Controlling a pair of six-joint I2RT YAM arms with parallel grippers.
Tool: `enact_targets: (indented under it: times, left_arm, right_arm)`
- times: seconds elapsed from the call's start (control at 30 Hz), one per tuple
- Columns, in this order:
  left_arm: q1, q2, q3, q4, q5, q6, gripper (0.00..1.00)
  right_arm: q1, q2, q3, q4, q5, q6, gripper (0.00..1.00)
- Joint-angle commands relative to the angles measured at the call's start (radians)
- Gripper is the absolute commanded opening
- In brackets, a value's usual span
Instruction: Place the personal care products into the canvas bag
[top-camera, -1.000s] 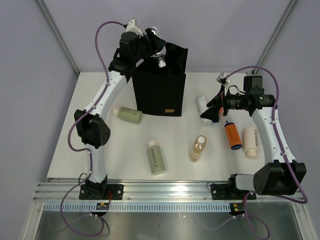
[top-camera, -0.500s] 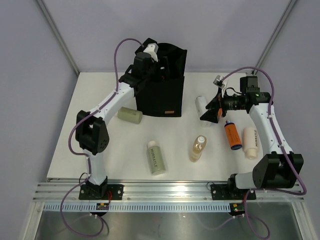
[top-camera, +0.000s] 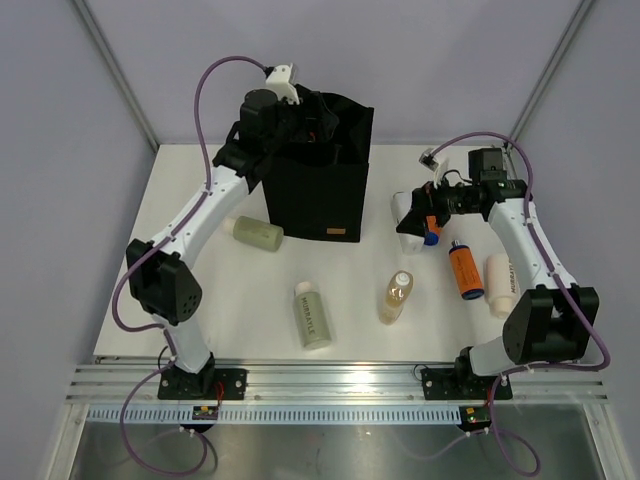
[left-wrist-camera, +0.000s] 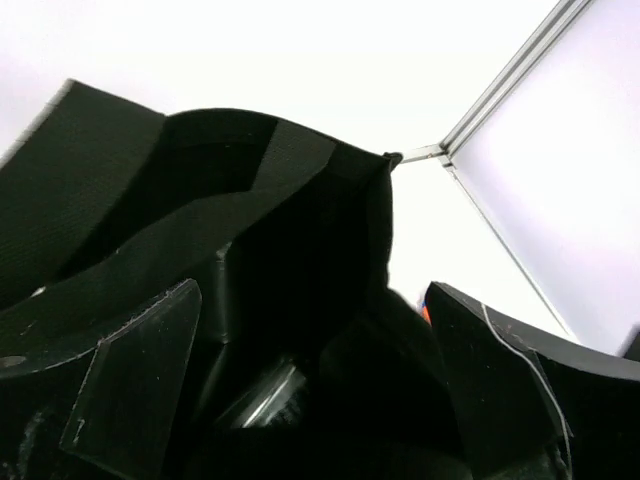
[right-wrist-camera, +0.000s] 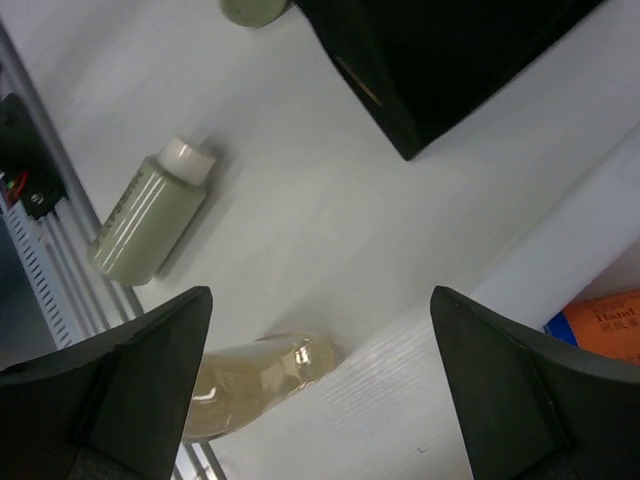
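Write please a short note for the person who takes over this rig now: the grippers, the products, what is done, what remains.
Left gripper: open, empty, at the mouth of the canvas bag.
Right gripper: open, above the white bottle, not gripping it.
On the table: olive-green bottle by the bag, olive-green bottle nearer the arms, amber bottle, orange bottle, cream tube; a second orange one seems to lie beside the white bottle.
Done: something shiny shows inside the bag, perhaps the silver product.
Left: every product on the table must go into the bag.
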Motion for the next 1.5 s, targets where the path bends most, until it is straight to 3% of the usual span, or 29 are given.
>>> enact_targets:
  times: [0.0,0.13,0.3,0.53,0.77,1.03,1.13,1.2,1.3,1.37,1.4,1.47]
  left_arm:
    - [0.010,-0.112,-0.008,0.010,-0.003,0.064,0.99]
    - [0.013,-0.224,-0.069,-0.082,-0.099,0.075,0.99]
    - [0.017,-0.433,-0.243,-0.111,-0.167,0.009,0.99]
    - [0.022,-0.672,-0.529,-0.148,-0.255,-0.109,0.99]
    - [0.022,-0.865,-0.777,-0.200,-0.311,-0.250,0.99]
    - [0.025,-0.996,-0.963,-0.249,-0.388,-0.409,0.99]
    - [0.025,-1.005,-1.012,-0.231,-0.387,-0.478,0.99]
    - [0.025,-0.995,-1.034,-0.228,-0.377,-0.500,0.99]
    - [0.027,-0.972,-1.034,-0.242,-0.359,-0.525,0.99]
    - [0.027,-0.949,-1.029,-0.252,-0.350,-0.529,0.99]
    - [0.027,-0.943,-1.020,-0.266,-0.348,-0.528,0.99]
    - [0.028,-0.933,-1.015,-0.277,-0.348,-0.526,0.99]
  right_arm:
    - [0.027,0.045,0.033,0.162,0.231,0.207,1.00]
    - [0.107,0.143,0.076,0.248,0.569,0.353,0.99]
    - [0.144,0.280,0.154,0.310,0.744,0.470,1.00]
    - [0.156,0.521,0.311,0.283,0.972,0.481,1.00]
    - [0.156,0.619,0.351,0.260,0.940,0.484,0.99]
    - [0.155,0.696,0.410,0.182,0.875,0.495,0.83]
    - [0.156,0.714,0.423,0.153,0.842,0.517,0.83]
    - [0.155,0.710,0.423,0.152,0.825,0.530,0.75]
    - [0.153,0.701,0.414,0.141,0.790,0.521,0.53]
    - [0.153,0.694,0.403,0.136,0.781,0.513,0.45]
    - [0.155,0.693,0.400,0.133,0.779,0.513,0.33]
    - [0.150,0.684,0.391,0.122,0.749,0.513,0.19]
